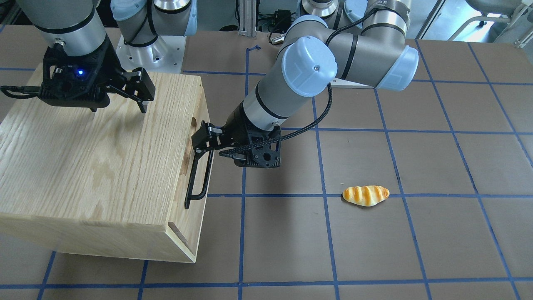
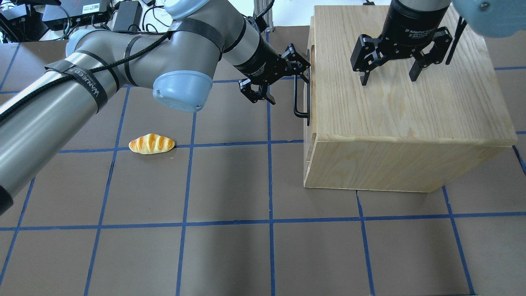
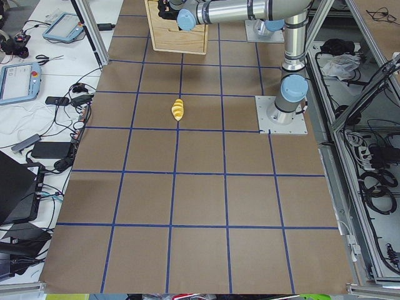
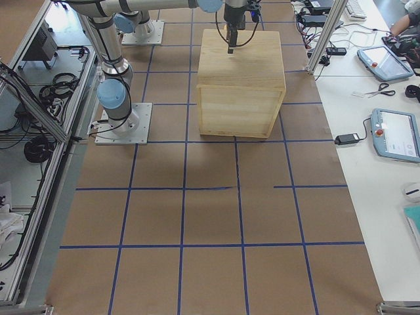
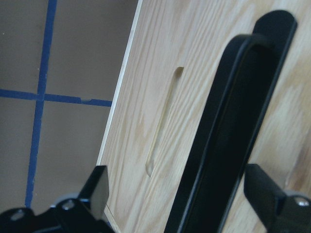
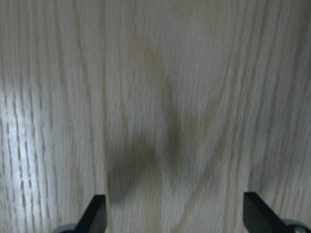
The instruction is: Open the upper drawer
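The upper drawer point(image 1: 200, 109) is the pale-wood front of the oak cabinet point(image 2: 402, 115), with an oval slot point(image 5: 163, 121) and a long black bar handle point(image 1: 197, 177). It looks shut or nearly shut. My left gripper point(image 2: 289, 81) reaches across to the drawer front and is open. In the left wrist view its fingers point(image 5: 95, 189) stand on either side of the handle point(image 5: 228, 136) without closing on it. My right gripper point(image 2: 388, 80) is open and empty, hovering just above the cabinet's top; the right wrist view shows only oak grain point(image 6: 160, 97).
A toy bread roll point(image 2: 151, 144) lies on the brown table with blue tape lines point(image 2: 230, 185), well left of the cabinet. It also shows in the front-facing view point(image 1: 365, 195). The cabinet stands a little right of the table's middle.
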You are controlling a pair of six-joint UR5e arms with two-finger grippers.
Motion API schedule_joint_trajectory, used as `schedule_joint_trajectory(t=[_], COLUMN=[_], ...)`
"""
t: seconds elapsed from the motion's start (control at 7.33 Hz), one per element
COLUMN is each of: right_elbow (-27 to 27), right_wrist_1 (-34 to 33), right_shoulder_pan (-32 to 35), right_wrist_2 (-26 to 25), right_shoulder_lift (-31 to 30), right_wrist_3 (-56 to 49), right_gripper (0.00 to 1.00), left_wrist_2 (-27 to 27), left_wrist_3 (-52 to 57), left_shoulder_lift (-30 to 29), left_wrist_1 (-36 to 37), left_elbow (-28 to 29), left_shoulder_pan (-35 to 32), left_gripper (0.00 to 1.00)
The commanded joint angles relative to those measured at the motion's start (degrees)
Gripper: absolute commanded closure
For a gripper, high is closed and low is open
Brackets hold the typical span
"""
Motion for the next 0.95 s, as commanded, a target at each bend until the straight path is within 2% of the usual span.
schedule_joint_trajectory(t=[0.0,0.82], right_elbow=[0.0,0.0], right_wrist_1=[0.0,0.0], right_shoulder_pan=[0.0,0.0], right_wrist_2=[0.0,0.0], right_shoulder_lift=[0.0,0.0], right_wrist_3=[-0.1,-0.1], right_gripper=[0.00,0.00], left_wrist_2=[0.1,0.5], left_wrist_3=[1.0,3.9], left_shoulder_lift=[-0.1,-1.1], left_wrist_1=[0.1,0.1], left_elbow=[0.0,-0.8], left_shoulder_pan=[0.2,0.2], left_gripper=[0.00,0.00])
